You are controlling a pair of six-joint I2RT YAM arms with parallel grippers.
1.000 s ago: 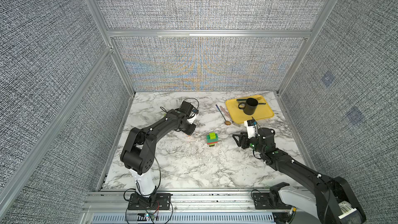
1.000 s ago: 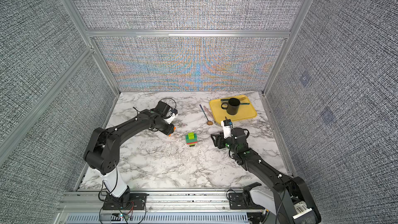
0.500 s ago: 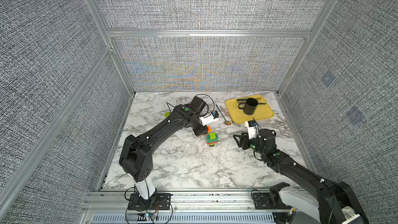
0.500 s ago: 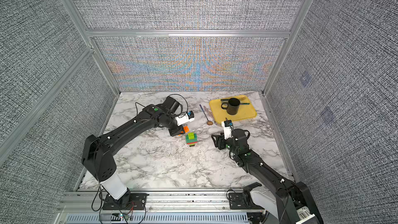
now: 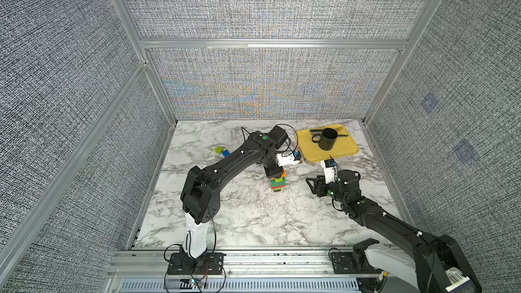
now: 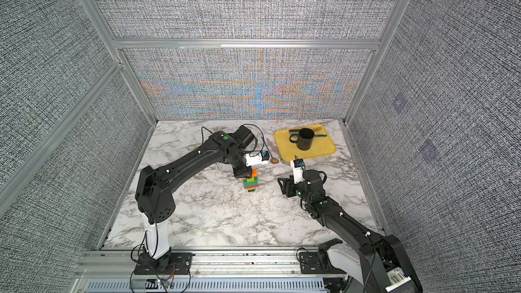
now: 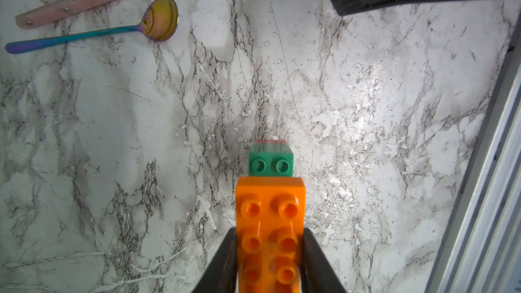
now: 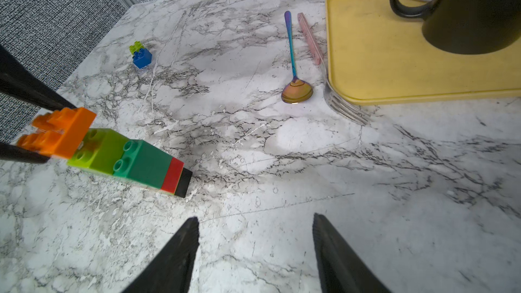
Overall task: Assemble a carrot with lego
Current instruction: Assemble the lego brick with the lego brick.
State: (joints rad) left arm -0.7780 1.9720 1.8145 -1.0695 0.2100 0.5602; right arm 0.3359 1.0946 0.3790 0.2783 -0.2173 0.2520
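At the near edge of the cell, a barcode label [image 6: 398, 280] sat on the right arm's elbow. The bars showed, but the frame cut the label off and no characters could be read.

Farther in, the right gripper [image 8: 255, 219] hung low over the marble table [image 5: 253, 221]. Its jaws stood moderately apart with nothing between them, near the carrot stack [image 8: 146, 164] but clear of it.

The stack stood upright around mid-table, between the two grippers. Its layers ran black at the base, then red, dark green and lime.

The left gripper [image 7: 269, 232] was clamped on an orange brick [image 7: 270, 193] directly over the stack's top. The brick appeared to touch the lime layer, but whether it was pressed home could not be told. In the left wrist view it hid all of the stack except two dark green studs.

Beyond lay an iridescent spoon [image 8: 296, 91] and a pink-handled fork [image 8: 308, 38] with its tines beside the yellow tray [image 8: 380, 52].

The black mug [image 5: 328, 142] stood on the tray and mostly hid a dark-handled utensil [image 5: 343, 135] behind it. The right wrist view cut the mug off.

Toward the far left, a blue brick [image 8: 142, 57] and a lime brick [image 8: 135, 46] lay loose and touching.
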